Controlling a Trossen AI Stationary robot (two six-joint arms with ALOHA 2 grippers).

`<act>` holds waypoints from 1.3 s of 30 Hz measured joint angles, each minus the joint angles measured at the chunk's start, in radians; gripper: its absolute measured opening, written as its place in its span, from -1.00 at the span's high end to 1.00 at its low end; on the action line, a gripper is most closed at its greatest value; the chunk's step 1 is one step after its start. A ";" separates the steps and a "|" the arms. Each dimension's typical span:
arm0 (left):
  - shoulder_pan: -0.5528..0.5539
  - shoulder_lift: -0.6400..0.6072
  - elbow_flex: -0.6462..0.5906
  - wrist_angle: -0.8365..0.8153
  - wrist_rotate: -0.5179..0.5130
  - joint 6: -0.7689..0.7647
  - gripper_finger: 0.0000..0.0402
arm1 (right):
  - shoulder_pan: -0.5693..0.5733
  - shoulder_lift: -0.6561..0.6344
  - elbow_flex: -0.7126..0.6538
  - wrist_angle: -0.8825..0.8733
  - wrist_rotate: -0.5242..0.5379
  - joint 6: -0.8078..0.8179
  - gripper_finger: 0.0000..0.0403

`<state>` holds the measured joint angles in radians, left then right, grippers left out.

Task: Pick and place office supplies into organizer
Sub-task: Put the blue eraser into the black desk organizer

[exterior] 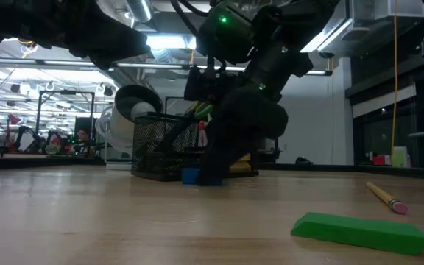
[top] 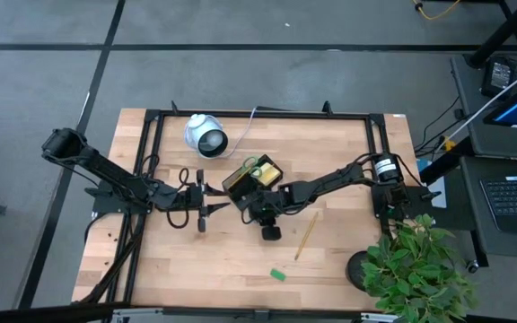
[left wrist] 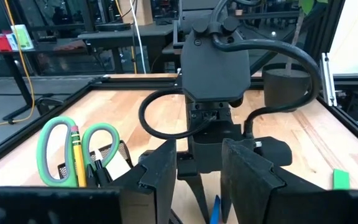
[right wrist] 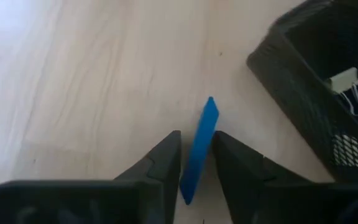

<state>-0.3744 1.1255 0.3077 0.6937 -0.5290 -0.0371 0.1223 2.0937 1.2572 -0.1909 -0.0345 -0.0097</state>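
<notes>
The small blue block [right wrist: 202, 140] stands on its thin edge on the table, just beside the black mesh organizer [top: 251, 176]. My right gripper [right wrist: 197, 140] slants down over the block and is closing on it. The organizer holds green-handled scissors [left wrist: 73, 146], a pencil [left wrist: 76, 155] and a yellow sticky-note pad [top: 268, 170]. A second pencil [top: 305, 235] and a green block [top: 278, 274] lie on the table nearer the front. My left gripper [top: 208, 205] hovers open left of the organizer, holding nothing. My right gripper has the blue block's two broad faces [right wrist: 194, 165] between its two fingers, around the end nearest the gripper. The fingers slant down from the table's right side and lie along the block. In the low view the block [exterior: 191, 175] rests on the table.
A white round device [top: 205, 136] with a cable sits at the far left of the table. A binder clip [right wrist: 347, 81] lies in the organizer. A potted plant [top: 416, 269] stands at the near right corner. Bare wood stretches along the table's near side.
</notes>
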 joint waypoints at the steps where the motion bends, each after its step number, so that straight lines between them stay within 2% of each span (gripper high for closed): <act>1: 0.000 0.000 0.000 0.000 0.004 0.006 0.38 | 0.000 0.000 0.000 -0.002 0.002 0.011 0.54; 7: 0.000 0.000 0.000 0.000 0.030 0.014 0.38 | -0.001 0.000 0.000 -0.013 0.004 0.034 0.90; 11: 0.000 0.000 0.000 0.000 0.030 0.014 0.38 | -0.002 -0.020 -0.001 -0.017 -0.012 0.056 0.88; 21: -0.003 0.000 0.000 0.005 0.031 0.035 0.38 | 0.002 -0.162 -0.006 -0.111 -0.023 0.029 0.89; 32: -0.017 0.000 0.000 0.005 0.033 0.037 0.38 | -0.001 -0.274 -0.005 -0.051 -0.011 -0.065 0.89; 39: -0.017 0.000 0.000 0.005 0.033 0.041 0.38 | -0.019 -0.283 -0.005 0.033 -0.011 -0.139 0.89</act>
<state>-0.3912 1.1252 0.3077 0.6991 -0.4957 0.0044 0.1033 1.8107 1.2526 -0.1580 -0.0453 -0.1486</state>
